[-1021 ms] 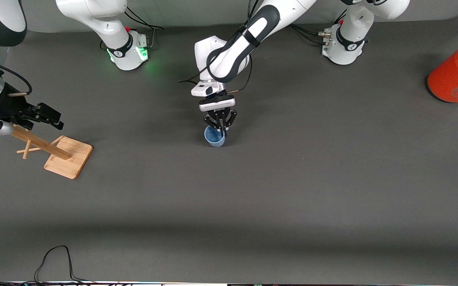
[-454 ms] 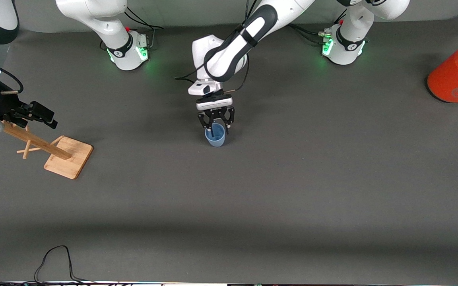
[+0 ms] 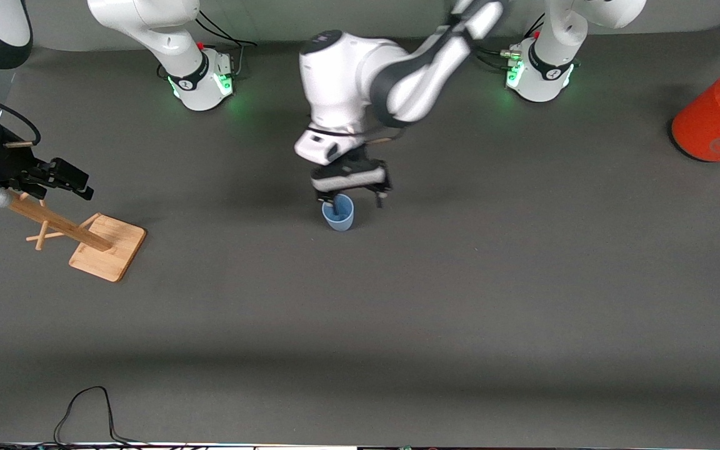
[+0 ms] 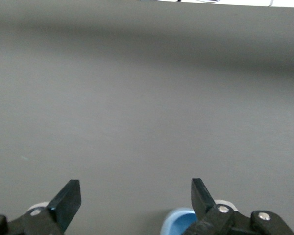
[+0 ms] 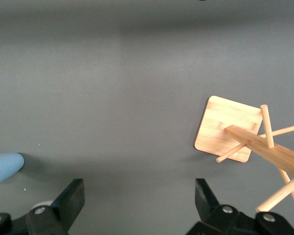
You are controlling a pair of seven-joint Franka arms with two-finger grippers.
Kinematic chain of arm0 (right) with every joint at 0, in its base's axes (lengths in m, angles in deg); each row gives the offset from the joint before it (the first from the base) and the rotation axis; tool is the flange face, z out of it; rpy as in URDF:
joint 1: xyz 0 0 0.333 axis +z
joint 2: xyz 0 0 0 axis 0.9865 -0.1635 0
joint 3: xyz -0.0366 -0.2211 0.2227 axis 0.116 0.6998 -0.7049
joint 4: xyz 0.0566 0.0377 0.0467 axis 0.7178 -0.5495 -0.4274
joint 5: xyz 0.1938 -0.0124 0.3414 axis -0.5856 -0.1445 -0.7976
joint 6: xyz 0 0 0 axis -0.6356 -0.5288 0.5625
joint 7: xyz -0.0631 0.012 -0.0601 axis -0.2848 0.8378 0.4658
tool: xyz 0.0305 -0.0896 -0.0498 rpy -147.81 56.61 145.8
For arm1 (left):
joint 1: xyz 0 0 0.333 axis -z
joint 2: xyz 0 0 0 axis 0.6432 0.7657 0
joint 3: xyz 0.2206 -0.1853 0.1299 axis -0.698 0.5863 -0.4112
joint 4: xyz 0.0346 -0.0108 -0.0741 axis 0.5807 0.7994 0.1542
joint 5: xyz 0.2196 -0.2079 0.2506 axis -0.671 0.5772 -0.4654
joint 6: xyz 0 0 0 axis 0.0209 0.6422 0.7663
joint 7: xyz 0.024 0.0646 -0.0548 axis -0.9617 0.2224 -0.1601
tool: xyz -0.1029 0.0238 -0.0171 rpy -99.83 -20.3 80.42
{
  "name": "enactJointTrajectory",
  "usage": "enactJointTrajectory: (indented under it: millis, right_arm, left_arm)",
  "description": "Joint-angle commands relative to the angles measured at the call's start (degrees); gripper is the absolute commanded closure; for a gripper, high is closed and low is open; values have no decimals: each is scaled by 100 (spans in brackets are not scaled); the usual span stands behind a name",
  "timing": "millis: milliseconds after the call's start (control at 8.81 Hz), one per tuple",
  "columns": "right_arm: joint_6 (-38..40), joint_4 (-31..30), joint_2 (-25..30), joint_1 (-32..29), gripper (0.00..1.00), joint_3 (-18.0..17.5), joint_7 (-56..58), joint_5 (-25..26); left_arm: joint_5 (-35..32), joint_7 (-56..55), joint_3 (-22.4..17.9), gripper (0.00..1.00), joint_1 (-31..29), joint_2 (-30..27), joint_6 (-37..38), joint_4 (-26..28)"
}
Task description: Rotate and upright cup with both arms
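The pale-blue cup point(image 3: 339, 214) stands upright on the grey table, mouth up, near the table's middle. My left gripper point(image 3: 351, 199) hangs well above its rim, open and empty, its fingers spread wider than the cup. In the left wrist view, part of the cup's rim point(image 4: 179, 221) shows beside one fingertip of the left gripper point(image 4: 135, 196). My right gripper point(image 3: 75, 181) waits open and empty over the wooden rack at the right arm's end. The right wrist view shows the right gripper point(image 5: 139, 196) wide open and the cup point(image 5: 4, 169) at the frame's edge.
A wooden peg rack on a square base point(image 3: 109, 247) stands under the right gripper and shows in the right wrist view point(image 5: 228, 128). A large orange-red can point(image 3: 716, 119) sits on the left arm's side of the table. A black cable point(image 3: 85, 406) loops at the table's front edge.
The left gripper let go of the cup's rim, opened wide, and its wrist turned and lifted. The cup stayed upright in place. The right gripper barely moved.
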Motion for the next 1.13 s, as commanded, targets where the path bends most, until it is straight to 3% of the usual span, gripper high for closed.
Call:
enactJointTrajectory:
  millis: [0,227,340,454,681,794,1021]
  right_arm:
    - [664,586,-269,25,0,21,124,-161]
    - [834,782,-481,17,0,30,133,-161]
    - [834,817,-534,17,0,21,133,-152]
    - [843,826,-543,25,0,4,107,-144]
    - [860,827,-543,25,0,-5,98,-109]
    - [878,861,-543,25,0,-23,54,-100]
    - [896,862,-552,25,0,-32,36,-117]
  left_arm:
    - [848,1943,72,0,-866,-401,847,-226]
    - [1454,3438,55,0,-1613,-760,1544,-378]
    - [1927,4394,54,0,-2261,-1102,1869,-248]
    - [2132,4952,-7,0,-2485,-1349,2046,-107]
    - [2765,6084,-1249,0,-2330,-2008,2101,445]
    - [2767,6352,-1655,0,-2259,-2202,2066,657]
    - [2680,6592,-1818,0,-2573,-2396,2083,948]
